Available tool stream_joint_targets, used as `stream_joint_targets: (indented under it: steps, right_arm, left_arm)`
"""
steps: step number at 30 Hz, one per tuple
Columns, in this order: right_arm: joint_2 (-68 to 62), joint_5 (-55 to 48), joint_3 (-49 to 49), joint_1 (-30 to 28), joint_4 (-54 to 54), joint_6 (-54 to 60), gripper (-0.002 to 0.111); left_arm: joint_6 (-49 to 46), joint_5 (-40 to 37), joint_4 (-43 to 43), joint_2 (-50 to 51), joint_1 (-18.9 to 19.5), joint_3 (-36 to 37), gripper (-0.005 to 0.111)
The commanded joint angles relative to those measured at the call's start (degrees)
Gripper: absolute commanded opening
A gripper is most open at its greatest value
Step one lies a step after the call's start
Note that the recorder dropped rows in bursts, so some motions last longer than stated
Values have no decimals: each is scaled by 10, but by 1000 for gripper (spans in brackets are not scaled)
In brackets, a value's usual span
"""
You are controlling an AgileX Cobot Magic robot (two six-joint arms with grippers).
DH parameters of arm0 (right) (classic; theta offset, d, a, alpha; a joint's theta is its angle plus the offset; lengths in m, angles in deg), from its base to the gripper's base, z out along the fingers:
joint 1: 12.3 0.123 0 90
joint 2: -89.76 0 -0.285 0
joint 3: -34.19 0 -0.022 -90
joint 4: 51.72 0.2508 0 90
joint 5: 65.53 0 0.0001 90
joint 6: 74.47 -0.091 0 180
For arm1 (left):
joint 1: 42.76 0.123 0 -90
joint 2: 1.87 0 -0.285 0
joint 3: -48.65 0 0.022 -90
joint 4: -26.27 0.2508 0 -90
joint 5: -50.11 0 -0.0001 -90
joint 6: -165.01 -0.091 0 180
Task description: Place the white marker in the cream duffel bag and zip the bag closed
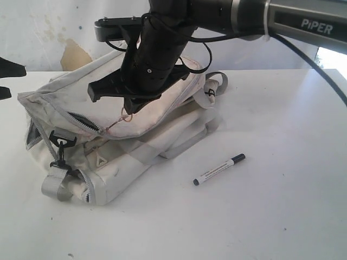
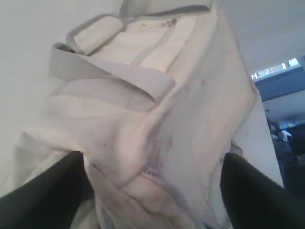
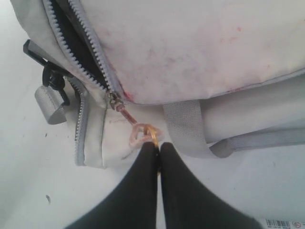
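The right gripper (image 3: 158, 149) is clenched, its two black fingers (image 3: 143, 191) pressed together on the small gold ring (image 3: 151, 133) that hangs from the zipper (image 3: 90, 57) slider. The right wrist view shows this pinch plainly. It also shows the zipper parted above the slider, a dark gap running toward the upper left of the frame, with a black clip (image 3: 47, 71) at left and a grey strap (image 3: 186, 126) at right.

In the left wrist view the left gripper (image 2: 150, 162) is spread wide, dark fingers (image 2: 43, 195) in the two lower corners and the bag (image 2: 190, 95) bulging between them. Whether they touch the cloth I cannot tell.

The exterior view alone shows the whole marker (image 1: 219, 169). It lies flat on the white table (image 1: 282, 216), right of centre and low in the frame, apart from the bag's lower right edge, dark cap toward the upper right. The bag fills the left half, slumped, with the right arm crossing over it from the upper right. The table around the marker is bare to the right and bottom edges.
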Motion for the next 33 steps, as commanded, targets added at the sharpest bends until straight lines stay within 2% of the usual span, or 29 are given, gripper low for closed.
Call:
stream_joint_targets:
  steps: [1,4,7,10,15,19,23,25,29,33]
  right_arm:
    - [6,23,-1,-6,-1,4,0]
    - [6,27,-1,-6,1,4,0]
    - [6,25,-1,-6,1,4,0]
    - [6,27,-1,-6,1,4,0]
    - [6,27,-1,-6,1,4,0]
    - [6,27,-1,-6,1,4,0]
    - [6,32,-1,-6,1,4,0]
    - [6,34,-1,-6,1,4,0]
    - [6,34,-1,-6,1,4,0]
    - [6,42,-1,-6,3,4,0]
  left_arm:
    - [85,-58,87,-37,-7,-1,80]
    - [117,-78,95,-45,-22,-1,63]
    - [144,-97,94,-50,-51,-1,53]
    - [171,-112,110,-50,-86,-1,55]
    - [260,-65,152,-50,-129,-1,63]
    - [331,-71,163,-50,-147,-1,65]
    - [433,-67,237,-50,-169,-1,65]
    - [457,-44,258,-50,-184,-1,65]
    - [471,3,240,-50,-204,-1,65]
    - [501,27,260,-50,-207,-1,65]
